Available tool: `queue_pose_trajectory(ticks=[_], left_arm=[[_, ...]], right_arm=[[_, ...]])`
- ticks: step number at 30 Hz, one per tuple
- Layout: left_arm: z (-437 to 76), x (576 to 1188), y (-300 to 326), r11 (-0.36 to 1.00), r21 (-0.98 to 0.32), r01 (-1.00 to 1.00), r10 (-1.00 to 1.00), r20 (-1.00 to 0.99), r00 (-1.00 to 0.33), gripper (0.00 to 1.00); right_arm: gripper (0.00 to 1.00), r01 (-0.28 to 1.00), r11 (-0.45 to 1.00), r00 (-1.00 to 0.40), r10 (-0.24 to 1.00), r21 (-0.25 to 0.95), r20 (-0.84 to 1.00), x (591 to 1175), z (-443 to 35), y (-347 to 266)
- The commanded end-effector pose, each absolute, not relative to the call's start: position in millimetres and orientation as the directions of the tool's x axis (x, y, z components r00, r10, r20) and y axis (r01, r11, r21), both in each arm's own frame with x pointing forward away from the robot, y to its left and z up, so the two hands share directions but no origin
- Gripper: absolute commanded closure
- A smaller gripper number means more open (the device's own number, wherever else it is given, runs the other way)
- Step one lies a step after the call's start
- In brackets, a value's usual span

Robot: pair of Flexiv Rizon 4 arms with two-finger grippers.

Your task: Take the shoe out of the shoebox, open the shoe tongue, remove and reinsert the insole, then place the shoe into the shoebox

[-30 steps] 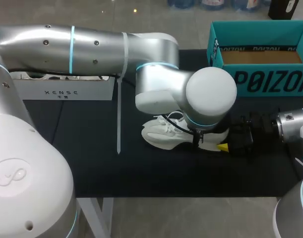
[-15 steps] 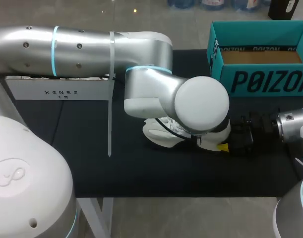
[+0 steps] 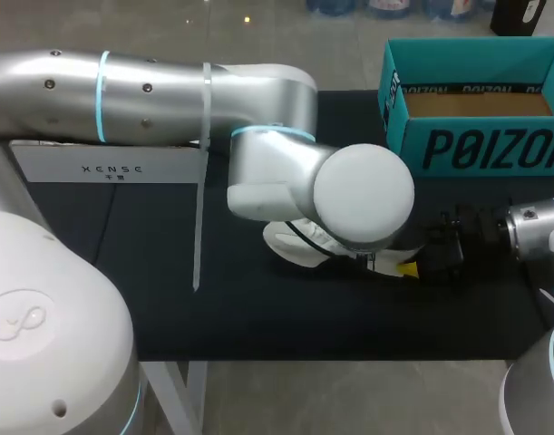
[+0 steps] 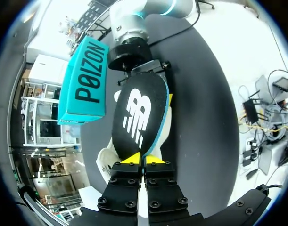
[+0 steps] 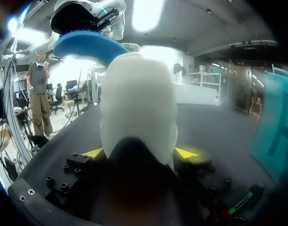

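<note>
The white shoe point(image 3: 293, 247) lies on its sole mid-table, mostly hidden under my left arm point(image 3: 286, 172) in the head view. My right gripper point(image 5: 140, 153) is shut on the shoe's heel point(image 5: 136, 108), a yellow tip on either side; in the head view the right gripper point(image 3: 423, 263) sits at the shoe's right end. My left gripper point(image 4: 144, 160) is shut on one end of the black, blue-edged insole point(image 4: 136, 115), held above the shoe point(image 4: 108, 162). The insole's blue underside point(image 5: 87, 47) shows over the heel. The teal shoebox point(image 3: 476, 145) stands open at the back right.
A white stand point(image 3: 109, 165) sits on the black table mat point(image 3: 258, 317) at the back left. A thin white strap point(image 3: 199, 236) hangs from my left arm over the mat. Bare mat lies in front of the shoe and to its left.
My left arm's wrist has shifted a little to the left and toward the front, covering more of the shoe. The right arm and the shoebox have not moved.
</note>
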State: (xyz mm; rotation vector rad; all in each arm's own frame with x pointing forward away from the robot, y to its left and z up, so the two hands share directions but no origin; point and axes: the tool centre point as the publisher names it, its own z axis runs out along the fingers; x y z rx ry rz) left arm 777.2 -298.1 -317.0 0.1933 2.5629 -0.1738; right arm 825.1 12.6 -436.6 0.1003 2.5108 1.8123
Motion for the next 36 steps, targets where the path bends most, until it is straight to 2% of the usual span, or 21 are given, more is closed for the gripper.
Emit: queue_pose_trajectory(ticks=[1,14,30,32,33,35,36], left_arm=[[-331,789,-315,0.982,-0.081,0.171,0.104,-0.522,-0.846,1.00],[-324,793,-356,0.964,-0.126,0.236,0.135,-0.532,-0.836,1.00],[-323,796,-338,0.968,-0.169,0.185,0.064,-0.547,-0.835,1.00],[-323,798,-336,0.970,-0.170,0.174,0.054,-0.545,-0.837,0.92],[-324,799,-336,0.970,-0.172,0.170,0.051,-0.543,-0.838,0.85],[-324,801,-336,0.971,-0.173,0.166,0.047,-0.542,-0.839,0.60],[-324,802,-336,0.971,-0.173,0.164,0.045,-0.541,-0.840,0.57]], right_arm=[[1.00,0.029,0.315,-0.997,0.078,0.948,0.005,827,-442,15],[1.00,0.029,0.315,-0.997,0.078,0.948,0.005,827,-442,15],[1.00,0.029,0.315,-0.997,0.078,0.948,0.005,827,-442,15],[1.00,0.029,0.315,-0.997,0.078,0.948,0.005,827,-442,15],[1.00,0.029,0.315,-0.997,0.078,0.948,0.005,827,-442,15],[1.00,0.029,0.315,-0.997,0.078,0.948,0.005,827,-442,15],[1.00,0.029,0.315,-0.997,0.078,0.948,0.005,827,-442,15]])
